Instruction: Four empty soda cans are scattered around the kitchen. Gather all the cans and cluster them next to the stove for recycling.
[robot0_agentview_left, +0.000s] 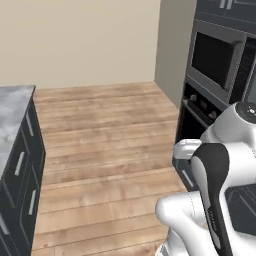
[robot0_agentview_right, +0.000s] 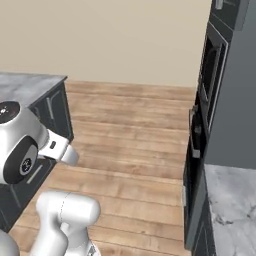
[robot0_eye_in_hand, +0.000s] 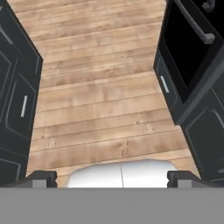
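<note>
A two-finger gripper (robot0_eye_in_hand: 112, 178) with small dark tips points down at a bare floor of pale brown wooden planks (robot0_eye_in_hand: 100, 87). Its fingers (robot0_eye_in_hand: 41, 178) stand spread wide apart, one at each lower corner of the hand view, and nothing sits between them. No soda can and no black glass cooktop can be made out anywhere around the gripper, so their place cannot be told.

Beyond the fingers the plank floor runs away as an open aisle. To the left of the fingers stands a row of dark cabinet fronts with slim silver handles (robot0_eye_in_hand: 17, 105); seen from the base cameras, this cabinet block carries a mottled grey stone counter top (robot0_agentview_left: 12, 117). To the right of the fingers rises a tall black built-in wall oven (robot0_eye_in_hand: 192, 57) with a dark glass door and a long bar handle, set in a dark column of cabinets (robot0_agentview_right: 235, 100). Just beside that column, on the near side, a second slab of grey stone counter (robot0_agentview_right: 232, 210) begins. Far ahead of the fingers, the floor ends at a plain beige wall (robot0_agentview_left: 80, 40). The white jointed robot arm (robot0_agentview_left: 215, 175) is folded low over the aisle.
</note>
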